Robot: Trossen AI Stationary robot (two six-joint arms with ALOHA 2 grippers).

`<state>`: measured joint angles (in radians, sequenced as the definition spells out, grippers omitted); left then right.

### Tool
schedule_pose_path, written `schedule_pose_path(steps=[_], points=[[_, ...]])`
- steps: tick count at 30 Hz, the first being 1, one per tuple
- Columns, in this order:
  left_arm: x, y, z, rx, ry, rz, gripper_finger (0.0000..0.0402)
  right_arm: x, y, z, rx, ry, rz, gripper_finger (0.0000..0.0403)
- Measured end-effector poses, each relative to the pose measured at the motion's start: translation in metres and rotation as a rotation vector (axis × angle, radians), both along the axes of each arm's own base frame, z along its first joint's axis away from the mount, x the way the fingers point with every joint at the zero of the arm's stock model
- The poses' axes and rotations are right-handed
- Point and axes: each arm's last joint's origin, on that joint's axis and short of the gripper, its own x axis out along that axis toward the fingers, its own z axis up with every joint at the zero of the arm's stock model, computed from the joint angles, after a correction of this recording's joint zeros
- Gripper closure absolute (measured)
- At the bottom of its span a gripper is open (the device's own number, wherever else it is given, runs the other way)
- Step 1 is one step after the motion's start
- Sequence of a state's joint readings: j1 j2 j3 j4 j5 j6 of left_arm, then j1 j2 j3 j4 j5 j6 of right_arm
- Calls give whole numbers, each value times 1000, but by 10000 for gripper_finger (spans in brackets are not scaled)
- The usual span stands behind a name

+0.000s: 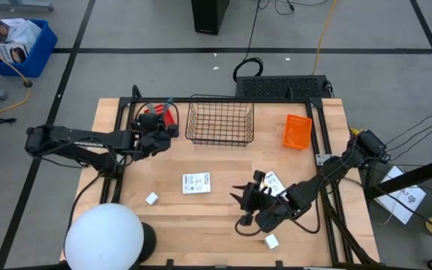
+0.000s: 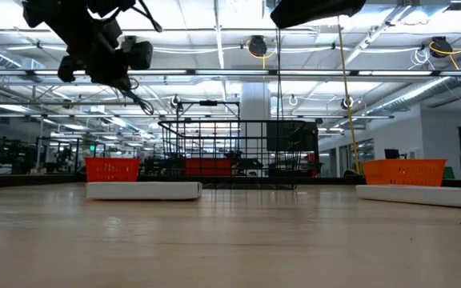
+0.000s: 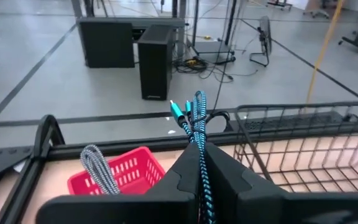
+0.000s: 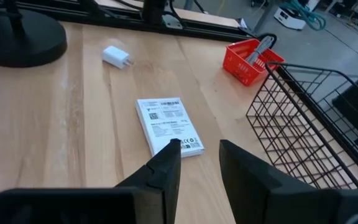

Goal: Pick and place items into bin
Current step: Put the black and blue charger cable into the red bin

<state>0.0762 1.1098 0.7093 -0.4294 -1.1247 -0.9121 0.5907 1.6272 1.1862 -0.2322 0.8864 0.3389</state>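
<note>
While hovering by the red basket [image 1: 167,114] from above, the left gripper [image 1: 161,124] is sitting left of the bin [image 1: 220,122]. Wrist cam: it's pinching a teal cable [image 3: 194,127]. Right gripper [image 4: 197,155] is hanging apart over a packet [image 4: 168,126].

Light wood counter [image 1: 124,186] w/ black frame rails. On it: black wire basket [image 1: 220,124] at far edge, centre; red bin [image 1: 165,114] just left of it; orange bin [image 1: 298,132] to the right, apart. White printed packet [image 1: 196,183] flat mid-counter; 2nd packet [image 1: 274,182] to its right. White cube [image 1: 152,199] front-left, another [image 1: 271,241] front-right. White dome on black base [image 1: 105,238] at front-left corner.
</note>
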Motion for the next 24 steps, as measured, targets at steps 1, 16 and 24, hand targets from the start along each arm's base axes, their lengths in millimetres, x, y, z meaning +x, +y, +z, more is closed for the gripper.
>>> schedule_pose_path(steps=[1,16,24], points=[[-1,2,-1,-3,-6,13,380,0,0,0,-2,-2,3,298],[-27,10,-62,-77,-56,144,391,2,2,3,-6,-22,17,303],[-29,13,-77,-95,-91,107,365,3,2,4,3,-35,16,303]])
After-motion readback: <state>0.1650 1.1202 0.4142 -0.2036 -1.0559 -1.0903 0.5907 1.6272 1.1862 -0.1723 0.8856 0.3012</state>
